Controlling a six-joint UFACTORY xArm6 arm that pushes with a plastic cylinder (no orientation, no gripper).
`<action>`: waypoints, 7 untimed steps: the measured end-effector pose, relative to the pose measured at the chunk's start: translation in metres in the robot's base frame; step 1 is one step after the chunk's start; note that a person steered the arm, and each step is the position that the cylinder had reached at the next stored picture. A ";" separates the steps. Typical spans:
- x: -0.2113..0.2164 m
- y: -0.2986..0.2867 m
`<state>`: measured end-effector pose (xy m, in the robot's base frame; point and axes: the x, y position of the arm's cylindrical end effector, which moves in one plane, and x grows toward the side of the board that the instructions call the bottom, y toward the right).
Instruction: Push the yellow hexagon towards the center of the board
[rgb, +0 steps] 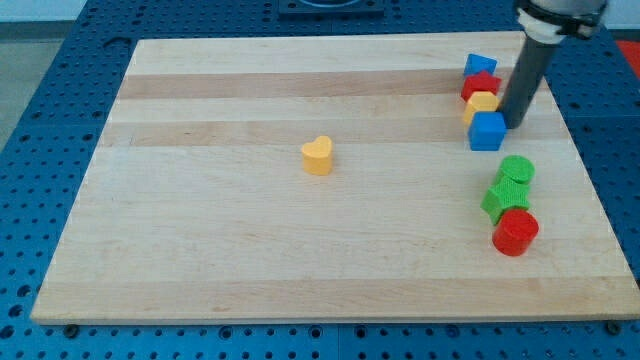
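A pale wooden board (300, 240) with lengthwise grain stripes lies on a blue perforated desk (60, 120) that shows on every side of it. The arm carries no gripper, so there is nothing to open or close and nothing held; it ends in a straight dark rod (525, 80) coming down from the view's upper right corner. The tip (514, 124) rests on the board at the view's right, just beside a column of small blocks, close to or touching their right side. That column runs from the view's top downward: a blue block (480, 66) of unclear shape, a red block (479, 86), the yellow hexagon (483, 103) partly hidden between its neighbours, and a blue cube (487, 131). The yellow hexagon therefore sits near the board's right edge, well apart from the middle, with the tip immediately to its right. Lower on the right side, a green cylinder (517, 169), a second green block (503, 199) and a red cylinder (516, 232) form a close cluster. A yellow heart-shaped block (318, 156) stands alone near the centre of the board.
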<state>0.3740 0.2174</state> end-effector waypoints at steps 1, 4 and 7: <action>-0.001 0.004; -0.006 0.049; -0.021 -0.054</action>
<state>0.3532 0.1631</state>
